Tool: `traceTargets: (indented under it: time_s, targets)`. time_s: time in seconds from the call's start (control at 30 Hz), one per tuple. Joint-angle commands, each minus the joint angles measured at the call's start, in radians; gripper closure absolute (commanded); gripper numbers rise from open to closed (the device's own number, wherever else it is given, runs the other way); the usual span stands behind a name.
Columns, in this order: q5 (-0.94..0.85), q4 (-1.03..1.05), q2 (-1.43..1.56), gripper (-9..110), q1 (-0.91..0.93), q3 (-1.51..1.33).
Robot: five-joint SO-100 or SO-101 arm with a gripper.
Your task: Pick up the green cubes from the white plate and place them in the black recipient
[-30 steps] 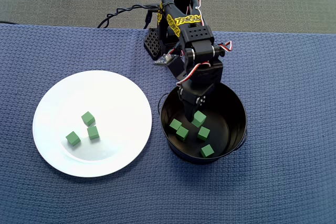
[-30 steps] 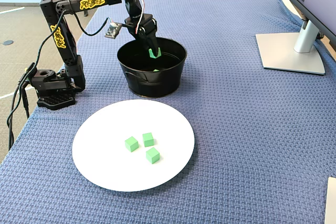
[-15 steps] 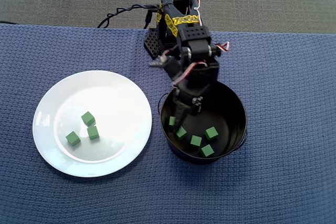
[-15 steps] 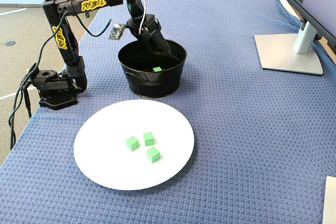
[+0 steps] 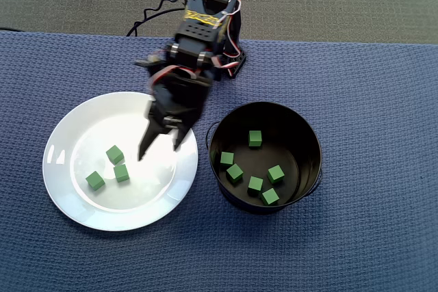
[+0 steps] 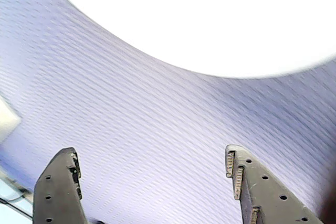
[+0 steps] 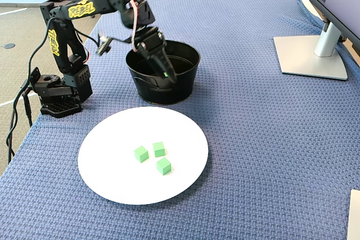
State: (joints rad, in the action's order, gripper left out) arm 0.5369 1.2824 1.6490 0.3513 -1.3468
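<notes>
My hand (image 5: 159, 150) hangs spread wide and empty over the white plate's (image 5: 68, 206) right part in the overhead view. Three green cubes (image 5: 114, 154) remain on the plate. Six lie inside the black recipient (image 5: 308, 131), right of it.

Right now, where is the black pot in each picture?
Overhead view: the black pot sits right of centre, with six green cubes inside.
Wrist view: the pot is not in it; only the open hand, blue cloth and plate edge show.
Fixed view: the pot is upper centre, behind the plate.
Shared landmark: the white plate, which lies beside the pot.
</notes>
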Motion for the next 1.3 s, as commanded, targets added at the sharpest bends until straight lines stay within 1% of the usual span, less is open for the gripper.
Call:
traceTargets:
  time_s: [0.0,0.07,0.17,0.2,0.27,0.37,0.43,0.5,0.6,0.67,0.73,0.87,1.07,1.27]
  targets:
    - [-0.299,-0.123,0.023,78,0.133,-0.057]
    - [-0.494,-0.173,0.031,82,0.189,-0.109]
    - [-0.723,-0.170,0.035,83,0.253,-0.166]
    - [-0.825,-0.172,0.046,82,0.272,-0.207]
    - [-1.015,-0.242,0.072,81,0.299,-0.318]
    - [-1.348,-0.314,0.087,77,0.322,-0.430]
    - [-1.471,-0.428,0.078,78,0.341,-0.472]
    - [-1.609,-0.446,0.058,79,0.344,-0.476]
    - [-1.759,-0.479,0.032,79,0.342,-0.480]
    - [-1.885,-0.463,-0.002,77,0.341,-0.462]
    - [-2.020,-0.391,-0.026,76,0.339,-0.426]
    - [-2.177,-0.273,-0.029,73,0.350,-0.336]
    - [-2.266,-0.255,-0.009,73,0.400,-0.275]
    - [-2.321,-0.285,-0.081,75,0.462,-0.278]
